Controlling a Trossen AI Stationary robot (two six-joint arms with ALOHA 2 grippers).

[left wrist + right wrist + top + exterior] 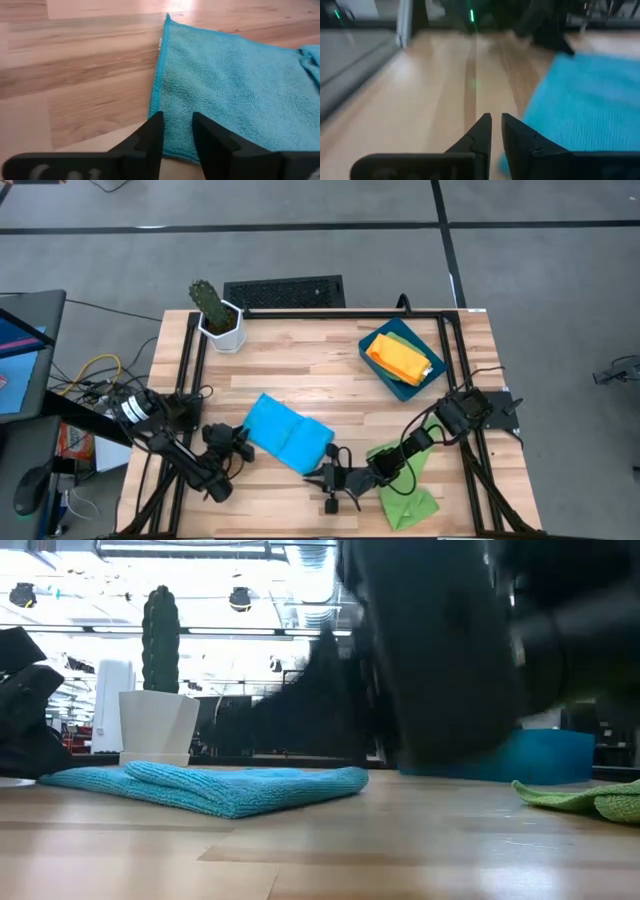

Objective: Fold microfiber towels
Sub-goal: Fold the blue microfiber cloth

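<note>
The bright blue microfiber towel (288, 434), nappy and soft, lies folded over on the pale wooden table (300, 370), centre front. The left gripper (177, 131) sits at its hemmed edge, fingers slightly spread with nothing pinched, likely about to grip. The right gripper (496, 131), fingers a little apart and empty, hovers beside the towel's other end, near a crumpled lime green cloth (405, 485).

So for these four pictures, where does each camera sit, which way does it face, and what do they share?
High: overhead, straight down on the table, both arms showing.
Low: at tabletop height, looking across; a blurred dark arm fills the upper right.
Left wrist: behind the left gripper, its fingers apart over the blue towel.
Right wrist: behind the right gripper, fingers slightly apart over bare wood.
Shared: all four show the blue towel.
</note>
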